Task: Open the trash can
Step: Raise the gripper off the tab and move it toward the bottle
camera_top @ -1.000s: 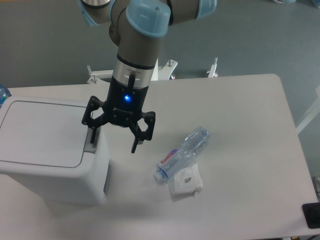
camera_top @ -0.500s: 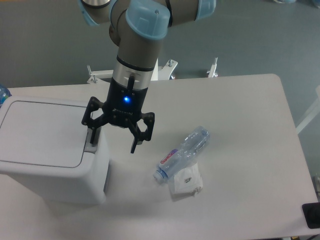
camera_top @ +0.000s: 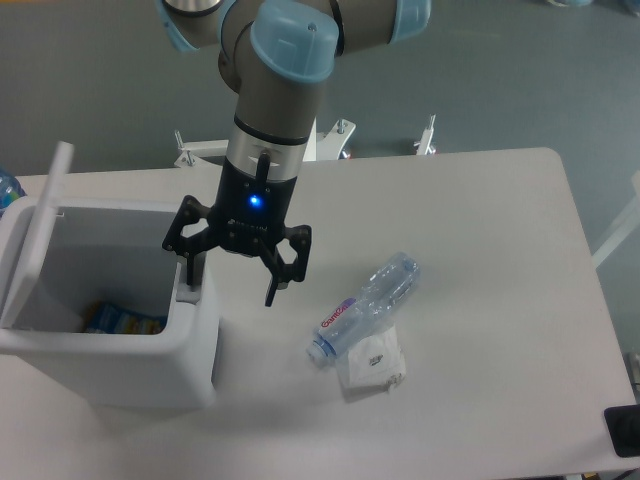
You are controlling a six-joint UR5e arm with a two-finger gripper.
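The large white boxy plastic trash can (camera_top: 110, 350) is placed at the left side of the pale grey worktop (camera_top: 480, 250). Its flat white lid (camera_top: 38, 235) is raised and tilted back to the far left, so the inside is exposed; something blue and yellow (camera_top: 112, 318) is seen at the bottom, but it cannot be identified. The black two-finger pincer (camera_top: 232, 284) is held with its fingers spread apart and nothing between them. One finger is set down on the grey push-button tab (camera_top: 186, 294) at the right rim of the can, while the other hangs free beside the can, above the worktop. This placing is judged to be the reason for the raised lid, since such a tab releases the hinge when pressed. The task appears to be done. A clear plastic bottle (camera_top: 365, 308) lies on its side to the right, well apart from the can, partly upon a white crumpled paper (camera_top: 372, 362).
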